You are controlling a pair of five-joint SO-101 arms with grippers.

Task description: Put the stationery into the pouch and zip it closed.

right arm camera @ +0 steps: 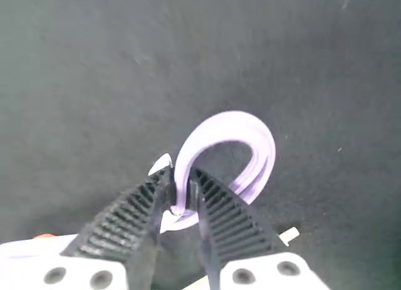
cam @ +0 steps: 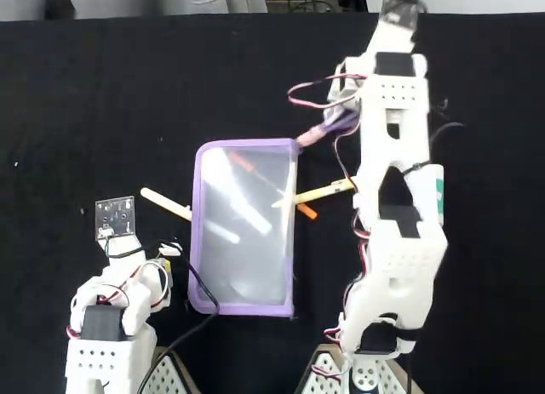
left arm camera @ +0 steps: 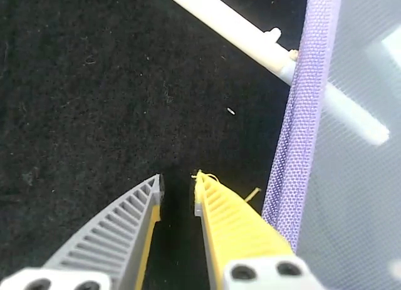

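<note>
A translucent pouch with a purple border (cam: pixel 195 232) lies flat mid-table. A white pen (cam: pixel 166 204) sticks out under its left edge, and in the left wrist view this white pen (left arm camera: pixel 232 24) crosses the purple edge (left arm camera: pixel 301 114). A cream pen (cam: pixel 324 191) and an orange tip (cam: pixel 306 211) poke out on the right side. My right gripper (cam: pixel 328 126) (right arm camera: pixel 182 177) is shut on the pouch's purple pull loop (right arm camera: pixel 250 133) at the far right corner. My left gripper (left arm camera: pixel 177 180) (cam: pixel 170 251) rests low beside the pouch's left edge, its fingers a narrow gap apart with nothing between.
The black cloth (cam: pixel 102 105) covers the whole table. A black cable (cam: pixel 200 317) runs from the left arm past the pouch's near left corner. A small grey square plate (cam: pixel 115 217) stands left of the white pen. Both arm bases sit at the near edge.
</note>
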